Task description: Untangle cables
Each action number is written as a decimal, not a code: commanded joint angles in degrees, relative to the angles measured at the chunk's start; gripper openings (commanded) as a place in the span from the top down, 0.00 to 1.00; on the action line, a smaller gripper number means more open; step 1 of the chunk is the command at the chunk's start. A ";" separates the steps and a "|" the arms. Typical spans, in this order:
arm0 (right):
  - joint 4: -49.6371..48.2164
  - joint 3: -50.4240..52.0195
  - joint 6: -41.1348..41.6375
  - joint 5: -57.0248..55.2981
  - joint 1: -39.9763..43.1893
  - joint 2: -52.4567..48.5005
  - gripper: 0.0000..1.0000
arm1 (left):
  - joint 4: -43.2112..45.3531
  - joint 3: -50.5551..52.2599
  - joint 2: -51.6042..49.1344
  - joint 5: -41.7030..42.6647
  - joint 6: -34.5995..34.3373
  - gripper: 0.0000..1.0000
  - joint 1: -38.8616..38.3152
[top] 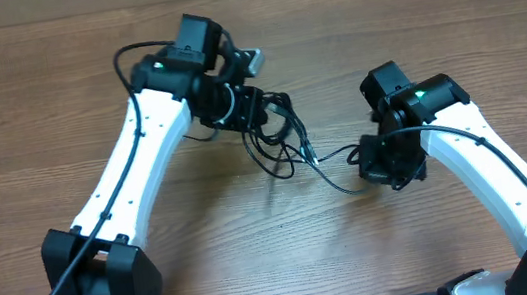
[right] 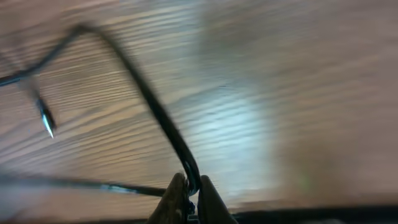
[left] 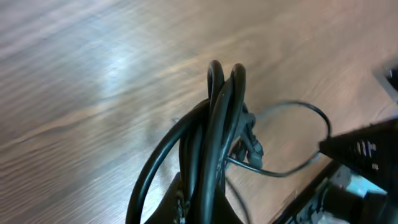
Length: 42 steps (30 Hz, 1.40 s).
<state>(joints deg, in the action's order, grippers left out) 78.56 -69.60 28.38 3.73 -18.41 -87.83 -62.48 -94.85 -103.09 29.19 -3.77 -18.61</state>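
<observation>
The cables (top: pixel 280 135) are thin black cords in a tangled bundle of loops at the table's middle. My left gripper (top: pixel 261 107) is shut on the bundle; in the left wrist view several looped strands (left: pixel 219 118) rise from between its fingers (left: pixel 208 202), with a plug end hanging at the right. One strand (top: pixel 338 166) runs right from the bundle to my right gripper (top: pixel 365 155). In the right wrist view that gripper (right: pixel 189 186) is shut on a single cable (right: pixel 149 99), and a silver plug tip (right: pixel 46 121) shows at the left.
The wooden table (top: pixel 57 102) lies under both arms. The right arm's black wrist (left: pixel 367 162) shows at the right edge of the left wrist view. A small grey part (top: pixel 253 60) sits by the left wrist.
</observation>
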 commanded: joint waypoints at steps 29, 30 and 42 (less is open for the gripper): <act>-30.51 -0.11 -19.28 37.62 1.38 0.04 0.59 | -11.72 -5.27 3.87 5.38 14.51 0.96 -4.11; -30.53 -0.11 -19.28 37.59 1.38 0.04 0.59 | -11.74 -5.27 3.87 5.60 14.51 0.96 -4.31; -27.65 -0.11 -19.28 43.39 1.38 0.04 0.60 | -10.78 -5.29 3.87 7.52 14.86 0.96 -4.31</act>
<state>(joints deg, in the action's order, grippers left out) 50.00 -69.41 9.43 42.17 -16.49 -87.83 -74.17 -98.70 -100.44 34.26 10.55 -22.06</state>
